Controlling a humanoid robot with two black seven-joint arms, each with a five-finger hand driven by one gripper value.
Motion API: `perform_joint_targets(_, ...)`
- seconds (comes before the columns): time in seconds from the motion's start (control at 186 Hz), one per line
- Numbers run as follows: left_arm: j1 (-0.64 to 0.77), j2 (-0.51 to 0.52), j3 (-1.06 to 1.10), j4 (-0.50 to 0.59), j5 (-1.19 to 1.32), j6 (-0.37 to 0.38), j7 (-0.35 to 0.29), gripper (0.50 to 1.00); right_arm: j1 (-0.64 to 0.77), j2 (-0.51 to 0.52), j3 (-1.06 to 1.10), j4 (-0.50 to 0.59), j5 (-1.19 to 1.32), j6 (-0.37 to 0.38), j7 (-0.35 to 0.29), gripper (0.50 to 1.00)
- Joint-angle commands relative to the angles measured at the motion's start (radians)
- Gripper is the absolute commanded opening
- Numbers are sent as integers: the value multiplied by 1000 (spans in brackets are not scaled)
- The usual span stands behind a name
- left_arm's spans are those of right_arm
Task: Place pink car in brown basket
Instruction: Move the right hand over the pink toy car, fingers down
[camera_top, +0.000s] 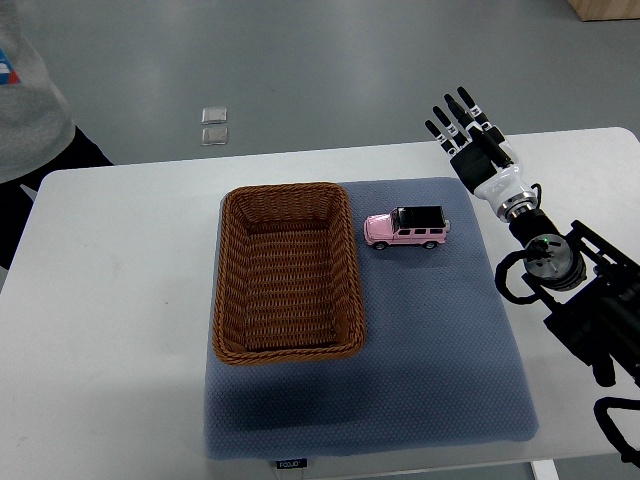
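One robot hand (463, 125) shows, the right one, its arm entering from the picture's right edge. Its fingers are stretched out and spread, holding nothing, and it hovers past the far right corner of a blue-grey mat (440, 360) on the white surface (110, 300). The pink car (406, 229) with a black roof stands on the mat, just right of the brown basket (287, 272) and apart from the hand. A person's grey sleeve (28, 90) shows at the top left.
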Motion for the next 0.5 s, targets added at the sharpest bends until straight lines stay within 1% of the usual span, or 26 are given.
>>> perform_joint_targets(0.0,0,0,0,0,0,0,0,1000,1,-1,0,0,-2,1,0,909)
perform_joint_targets(0.14,0,0,-2,0,0,0,-1,1000,2,-4,-3,2,-8,1,0,909)
perform_joint_targets(0.264,0,0,-2,1,0,0,-1,1000,61,-29,-49,6,-158,35,-12,909)
perform_joint_targets(0.377,0,0,-2,1,0,0,-1,1000,143,-146,-152,18,-420,82,-14,909)
perform_joint_targets(0.496,0,0,-2,3,0,0,-1,1000,260,-262,-313,100,-744,148,-14,909)
